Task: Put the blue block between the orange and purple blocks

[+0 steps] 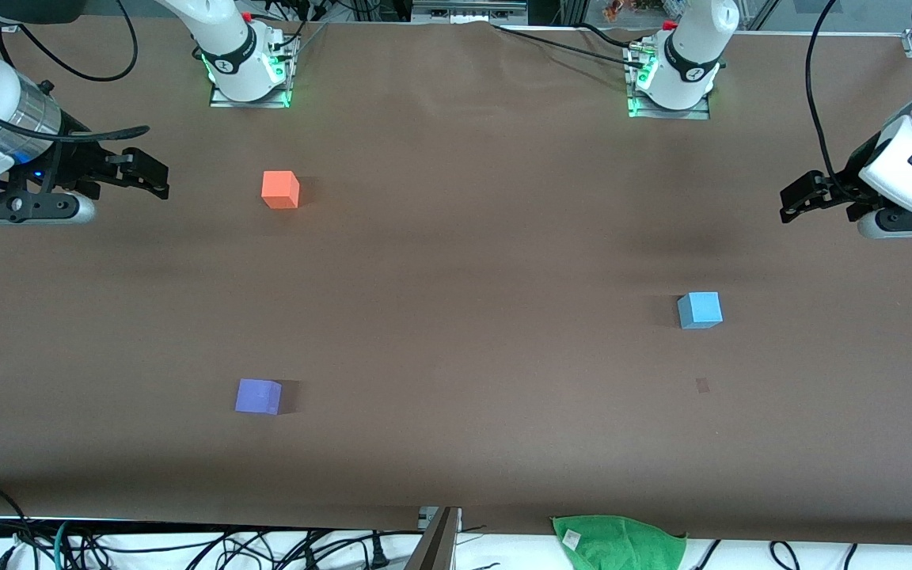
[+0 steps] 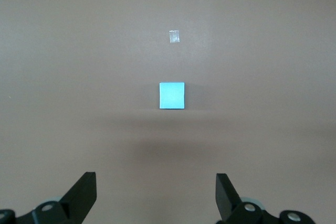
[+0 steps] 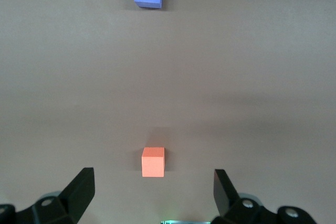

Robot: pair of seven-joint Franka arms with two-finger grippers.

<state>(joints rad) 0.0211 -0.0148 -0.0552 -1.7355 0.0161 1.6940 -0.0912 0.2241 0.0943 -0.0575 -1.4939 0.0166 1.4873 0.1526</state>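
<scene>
Just blue block on table, apart from released left pincer above.

green cloth cut off by frame edge; small patch on table too small to identify

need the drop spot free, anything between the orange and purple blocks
Nothing: the front view shows only bare brown table between the orange block and the purple block. The blue block sits toward the left arm's end.
</scene>
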